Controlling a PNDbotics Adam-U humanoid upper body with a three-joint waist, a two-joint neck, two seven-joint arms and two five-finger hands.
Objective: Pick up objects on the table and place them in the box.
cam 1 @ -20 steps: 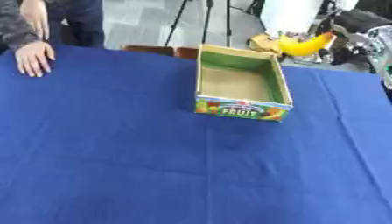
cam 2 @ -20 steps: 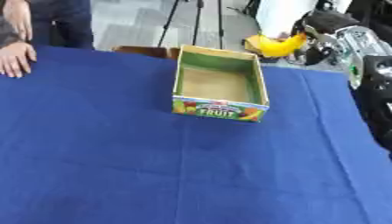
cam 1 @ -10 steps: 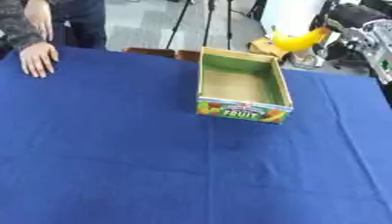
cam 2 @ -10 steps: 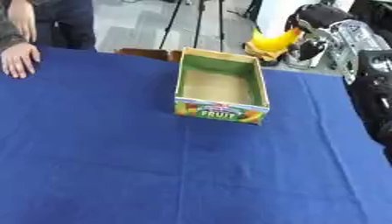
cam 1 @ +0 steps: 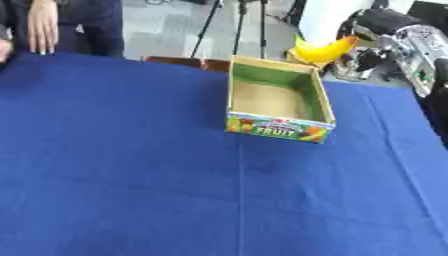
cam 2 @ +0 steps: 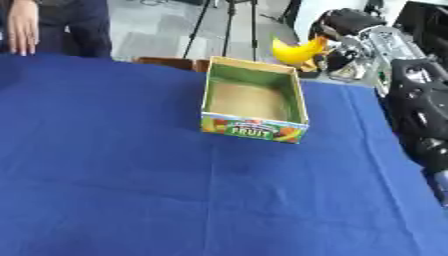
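Observation:
A yellow banana (cam 1: 322, 50) hangs in the air just past the far right corner of the box, with my right hand (cam 2: 343, 46) shut on its right end. The cardboard fruit box (cam 1: 278, 129) stands open-topped on the blue tablecloth (cam 1: 131, 165), its printed front wall facing me and its inside bare. My black and silver right arm (cam 2: 411, 95) comes in along the right edge. My left hand shows in no view.
A person's hand (cam 1: 41, 25) hangs at the table's far left edge, off the task's things. Tripod legs (cam 1: 236, 25) and a brown chair back (cam 1: 188, 62) stand behind the far edge.
My right hand has carried the banana a little to the left, closer to the box's far right corner. The person's hand has come off the cloth at the far left.

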